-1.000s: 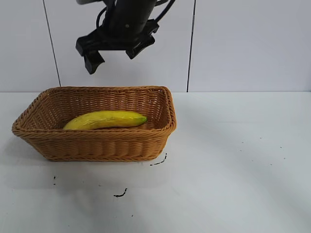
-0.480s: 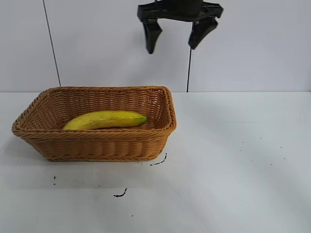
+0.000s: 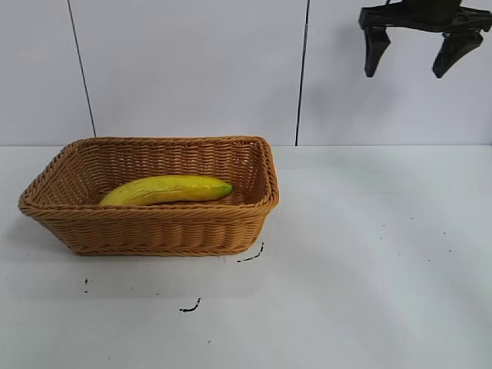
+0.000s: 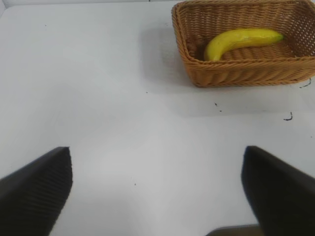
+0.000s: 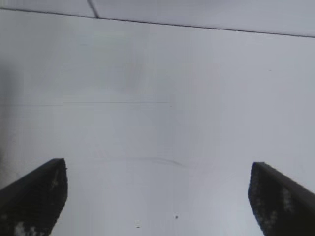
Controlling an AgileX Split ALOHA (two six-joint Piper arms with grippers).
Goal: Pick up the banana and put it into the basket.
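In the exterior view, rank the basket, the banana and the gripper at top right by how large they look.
1. Basket, clearly the largest.
2. Banana, lying inside the basket.
3. Right gripper, open and empty, raised at top right. It spans nearly as much as the banana, is cut off by the picture's edge, and sits at a different depth, so places 2 and 3 are unsure.

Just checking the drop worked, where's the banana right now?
In the exterior view the banana lies inside the basket at table left, green tip toward the right wall.
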